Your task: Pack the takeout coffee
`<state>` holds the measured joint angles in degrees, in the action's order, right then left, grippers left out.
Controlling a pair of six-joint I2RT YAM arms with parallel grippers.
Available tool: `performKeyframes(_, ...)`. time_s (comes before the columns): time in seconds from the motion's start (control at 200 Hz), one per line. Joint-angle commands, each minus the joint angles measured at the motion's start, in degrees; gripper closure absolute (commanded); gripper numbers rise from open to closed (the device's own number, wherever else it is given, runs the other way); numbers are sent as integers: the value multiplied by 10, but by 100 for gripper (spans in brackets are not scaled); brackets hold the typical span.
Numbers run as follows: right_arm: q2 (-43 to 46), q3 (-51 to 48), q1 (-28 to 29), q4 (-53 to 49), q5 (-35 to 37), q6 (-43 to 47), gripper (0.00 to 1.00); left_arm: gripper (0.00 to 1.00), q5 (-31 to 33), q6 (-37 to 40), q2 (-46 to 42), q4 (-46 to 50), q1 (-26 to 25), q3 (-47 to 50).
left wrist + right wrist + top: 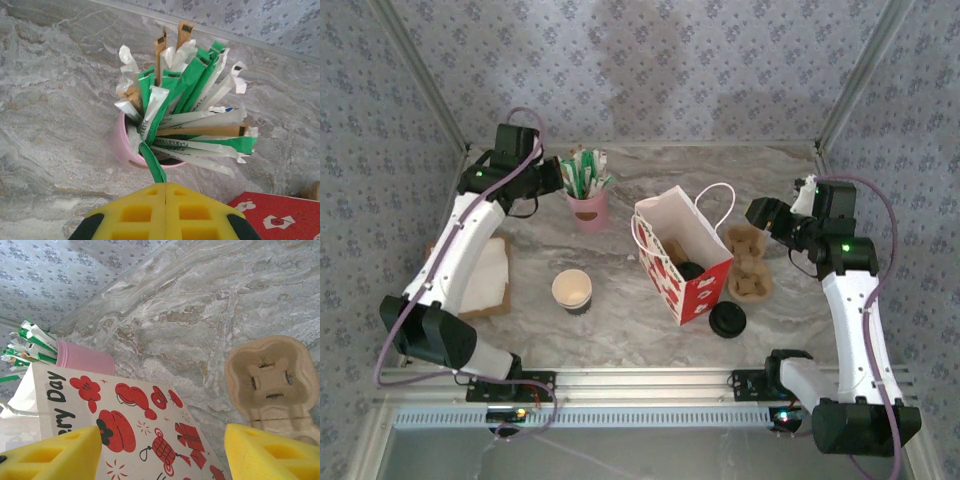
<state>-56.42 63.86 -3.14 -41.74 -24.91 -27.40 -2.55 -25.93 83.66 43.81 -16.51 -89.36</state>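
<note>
Your coffee cup is a small round paper cup, cream-white inside with a dark outer wall. It stands upright and open-topped on the bench, and it is much shorter than the bag. You will find it left of the bag and nearer the arms than the pink cup, apart from both and from each end effector.

The bag is red and white with loop handles, upright with its mouth open. Something dark and round lies inside it; you cannot tell what. The pink cup is crammed with sticks in green, white and brown wrappers, fanning out over its rim. On the right wrist view the pink cup sits just behind the bag.

Count one coffee cup, one bag, one pink cup, one black lid lying flat near the bag's near corner, and one pulp carrier just right of the bag.

Your left end effector hangs beside the pink cup. Its yellow pads are clenched together, and a green stick's lower end reaches their seam. You cannot tell whether it is pinched. Your right end effector is released, with its fingers spread wide above the bag and the carrier.
</note>
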Motion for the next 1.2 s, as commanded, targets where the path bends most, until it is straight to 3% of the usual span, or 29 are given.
performKeyframes(0.0,11,21,-4,-5,-5,-5,32,96,-15,11,-24,24,-4,-24)
performKeyframes(0.799,40,84,32,-48,15,-15,32,97,-170,-1,-135,48,-5,-111)
performKeyframes(1.194,58,91,42,-65,26,-18,31,100,-274,-48,-148,-1,-11,-139)
